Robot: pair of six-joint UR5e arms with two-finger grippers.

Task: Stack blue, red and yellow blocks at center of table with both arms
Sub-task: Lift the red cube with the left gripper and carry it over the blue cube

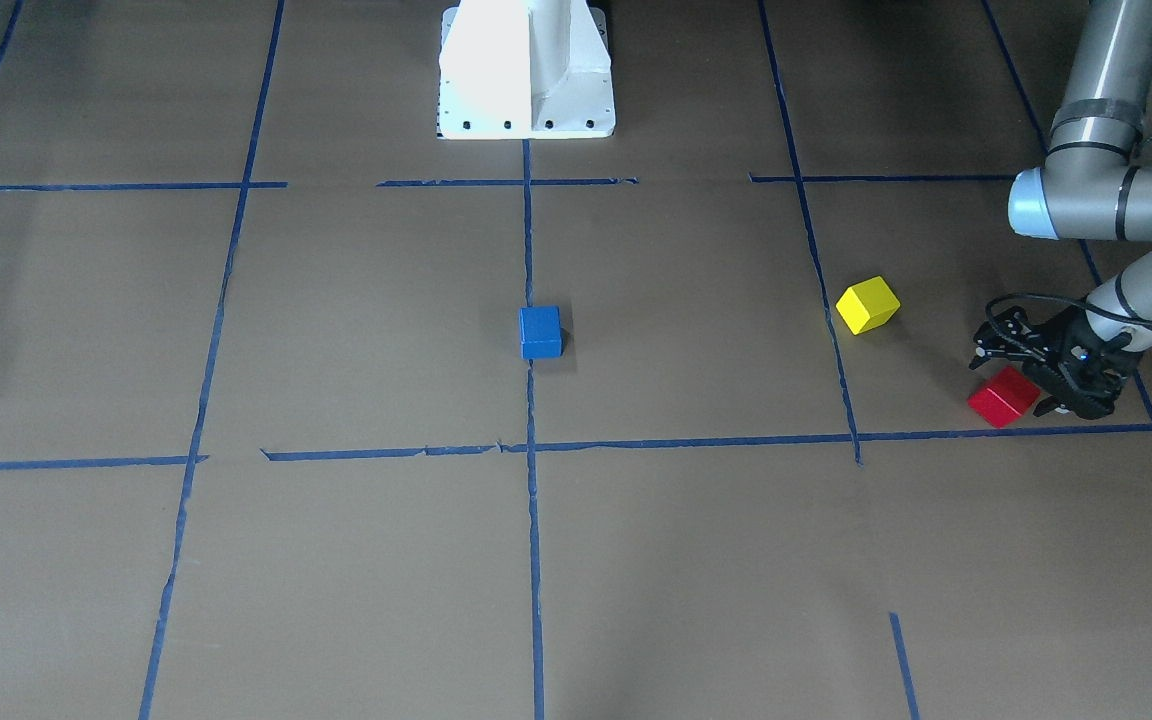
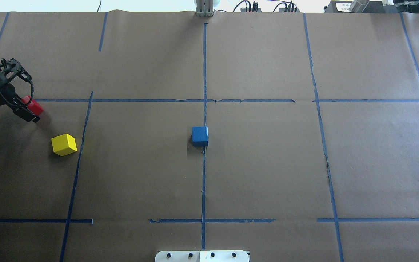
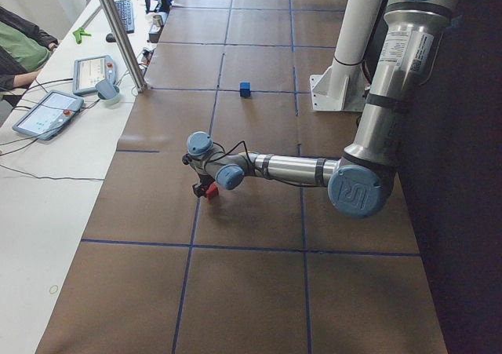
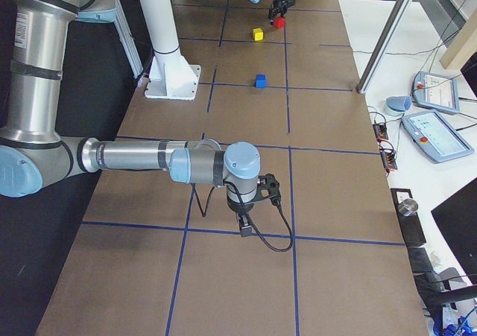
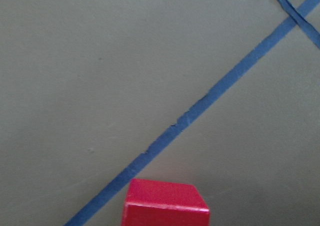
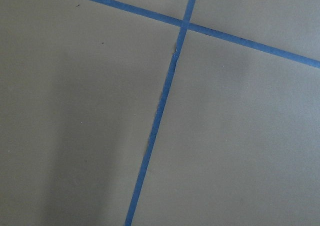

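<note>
The blue block (image 1: pixel 540 331) sits at the table's centre, on the middle tape line; it also shows in the overhead view (image 2: pixel 199 135). The yellow block (image 1: pixel 867 304) lies on the robot's left side (image 2: pixel 64 144). The red block (image 1: pixel 1002 397) lies beyond it, beside a blue tape line (image 5: pixel 190 116). My left gripper (image 1: pixel 1036 388) is low over the red block (image 2: pixel 34 105) and looks open around it; the block fills the bottom of the left wrist view (image 5: pixel 166 205). My right gripper (image 4: pixel 246 223) hangs high over bare table far to the right; I cannot tell its state.
Brown paper with a blue tape grid (image 2: pixel 204 182) covers the table. The robot's white base (image 1: pixel 526 70) stands at the near edge. The right wrist view shows only a tape crossing (image 6: pixel 182 24). Tablets and cables (image 4: pixel 432 127) lie past the far edge.
</note>
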